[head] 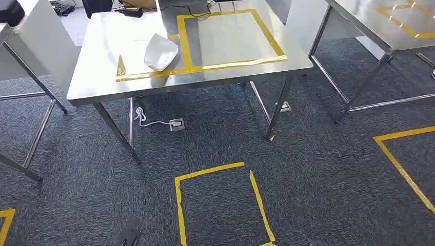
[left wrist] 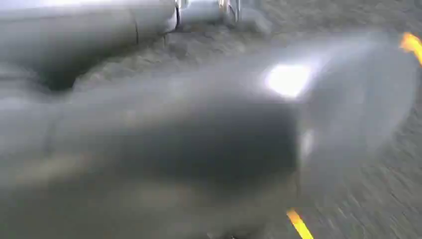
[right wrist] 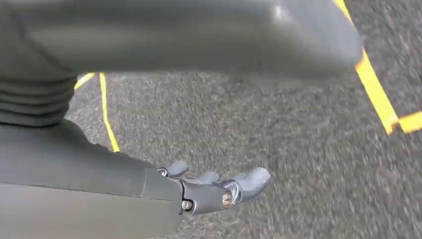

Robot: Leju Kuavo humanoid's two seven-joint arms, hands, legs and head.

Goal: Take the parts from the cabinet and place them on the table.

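Carpet (head: 308,169), dark grey and speckled, covered most of the room's floor, with a yellow tape rectangle (head: 220,202) marked on it near the robot and more yellow tape (head: 402,164) running off to the right. Beyond the near rectangle stood a steel table (head: 102,77) on thin metal legs, its shiny top carrying yellow tape outlines (head: 231,38) of its own. A white part (head: 160,51), pale and rounded, lay on the table's left half, resting just left of the tape line between the two marked areas. A white cable and small plug block (head: 176,124) lay on the carpet under the table, between its legs. A second steel table (head: 379,31) stood to the far right, also taped in yellow, and a white panel (head: 43,46) leaned at the far left beside another metal frame. The right robot hand (right wrist: 219,189) hung over the carpet, its fingers (right wrist: 256,179) stretched out and apart with nothing in them, so it was released. The left robot hand (left wrist: 199,139) was a heavy blur in its own wrist view, grey and dark with a bright glare on it, and I could not tell whether it was clenched, released or grasping anything.
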